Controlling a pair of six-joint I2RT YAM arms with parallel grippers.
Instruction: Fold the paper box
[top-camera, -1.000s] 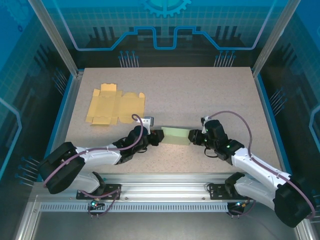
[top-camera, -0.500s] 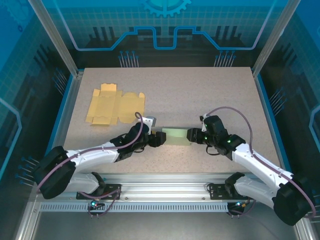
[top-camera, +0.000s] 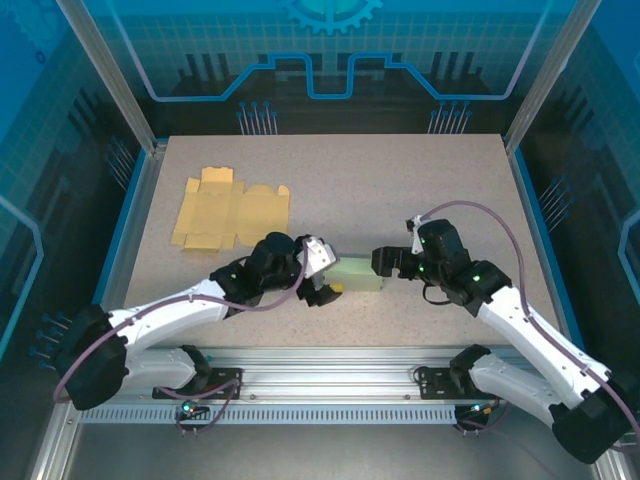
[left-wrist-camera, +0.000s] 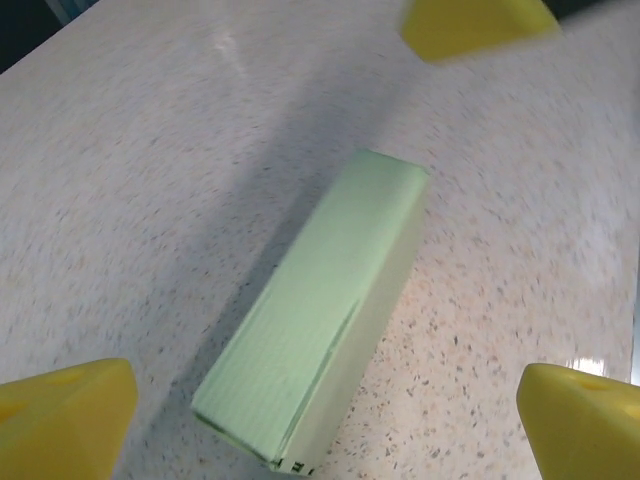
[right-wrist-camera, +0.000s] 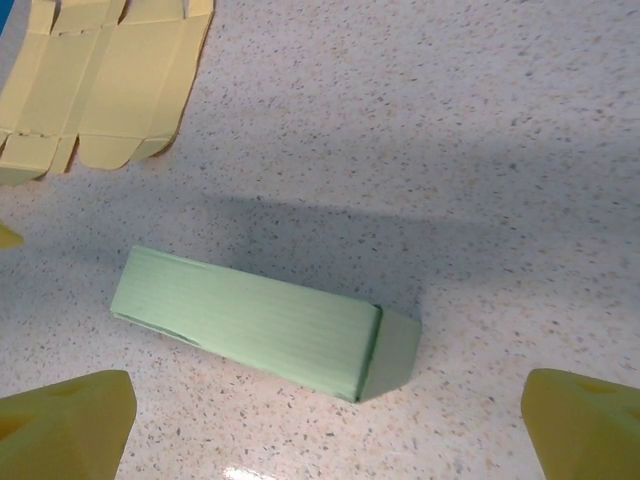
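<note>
Both grippers have been spreading from a narrow set to full width over the last second, and the left wrist has been lifting and turning; the box has stayed where it was. Nearest the arm bases, the left gripper (top-camera: 326, 272) is standing with its jaws as wide as they go and holding nothing, at the nine o'clock end of the folded green paper box (top-camera: 357, 272); the right gripper (top-camera: 388, 262) is gaping just as wide, also carrying nothing, at the box's three o'clock end. The box is lying closed on a long side on the speckled table (top-camera: 420, 180), toward the six o'clock edge, between the two grippers and running roughly nine to three.

From overhead I cannot tell whether any finger is touching the box; the wrist cameras are settling that. The left wrist view is showing its yellow fingertips (left-wrist-camera: 62, 415) far apart at the lower corners, with the box lying free between and beyond them and its near end closed; the right wrist view is showing its own fingertips (right-wrist-camera: 65, 420) equally clear of the box, with the other end closed too.

Farther out, at about ten o'clock from the box and well apart from it, a flat yellow box blank (top-camera: 230, 210) is lying unfolded; the right wrist camera is catching its near edge at eleven o'clock.
</note>
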